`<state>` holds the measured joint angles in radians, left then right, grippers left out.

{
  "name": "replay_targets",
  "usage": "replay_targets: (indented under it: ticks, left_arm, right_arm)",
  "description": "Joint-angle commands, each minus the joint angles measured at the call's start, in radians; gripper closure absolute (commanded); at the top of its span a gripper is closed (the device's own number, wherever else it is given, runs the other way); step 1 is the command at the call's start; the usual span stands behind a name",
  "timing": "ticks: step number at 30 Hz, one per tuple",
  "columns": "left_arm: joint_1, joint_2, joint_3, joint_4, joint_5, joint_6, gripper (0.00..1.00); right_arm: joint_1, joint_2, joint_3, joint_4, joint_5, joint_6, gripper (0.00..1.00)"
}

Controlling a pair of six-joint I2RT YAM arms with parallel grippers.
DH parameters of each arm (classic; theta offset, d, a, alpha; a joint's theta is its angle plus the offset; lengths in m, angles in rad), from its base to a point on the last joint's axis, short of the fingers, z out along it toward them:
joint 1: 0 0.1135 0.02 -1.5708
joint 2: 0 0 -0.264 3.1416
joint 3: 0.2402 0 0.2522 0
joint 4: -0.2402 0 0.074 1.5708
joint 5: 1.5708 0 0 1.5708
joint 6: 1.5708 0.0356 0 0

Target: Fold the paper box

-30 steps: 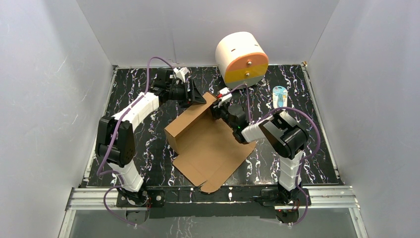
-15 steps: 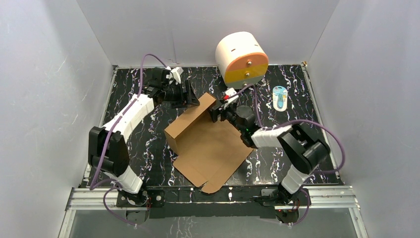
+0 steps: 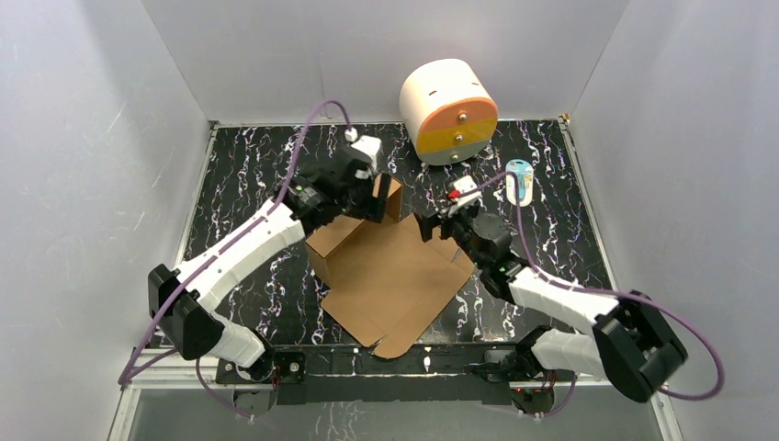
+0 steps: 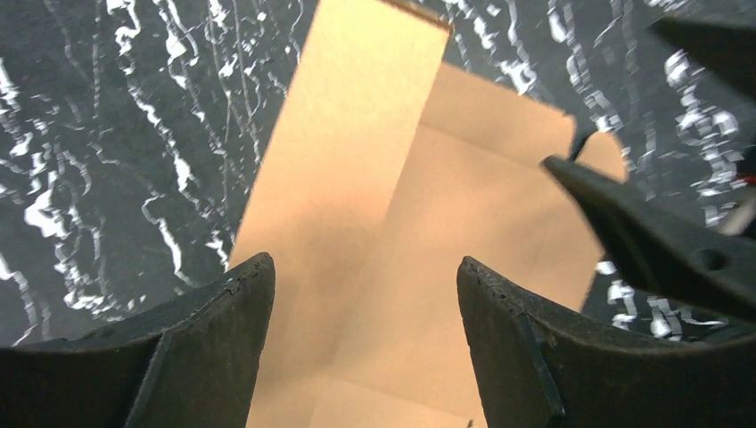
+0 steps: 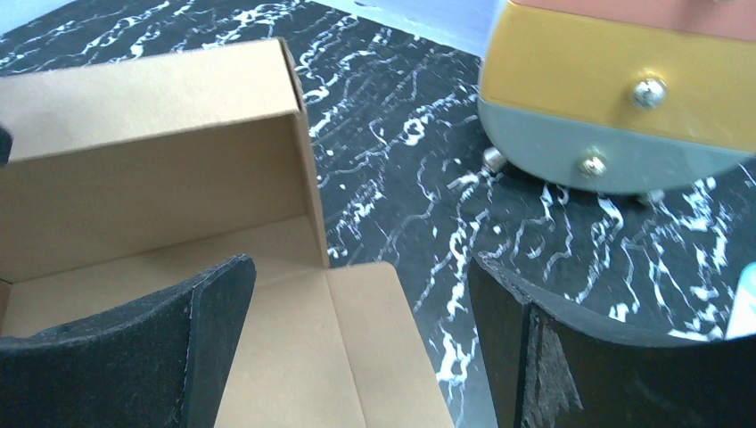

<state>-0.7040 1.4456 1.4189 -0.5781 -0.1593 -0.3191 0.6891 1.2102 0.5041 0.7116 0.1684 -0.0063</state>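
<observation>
Black marbled table [image 3: 246, 184], grey walls [image 3: 87, 138]

The brown cardboard paper box [image 3: 390, 280] lies partly folded, far walls upright, near flaps flat.

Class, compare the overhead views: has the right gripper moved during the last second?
Yes. The right gripper has shifted right and down the picture, farther from the fixed white cylinder.

I find no text, label, brand or number that I can read. The paper box [image 3: 390, 276] is plain brown. The white cylinder [image 3: 439, 92] shows no writing on its face. The blue-and-white packet [image 3: 520, 182] is too small to read.
</observation>
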Motion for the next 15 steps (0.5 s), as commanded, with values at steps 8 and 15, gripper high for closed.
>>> replay_targets:
  ticks: [8,15]
  left_arm:
    - [-0.302,0.203,0.125,-0.238,-0.794,0.088,0.27]
    - [-0.363,0.334,0.131,-0.295,-1.062,0.106,0.29]
  right_arm:
    - [-0.009,-0.22,-0.16,-0.035,0.131,0.04,0.01]
    - [-0.012,-0.27,-0.217,0.008,0.152,0.06,0.01]
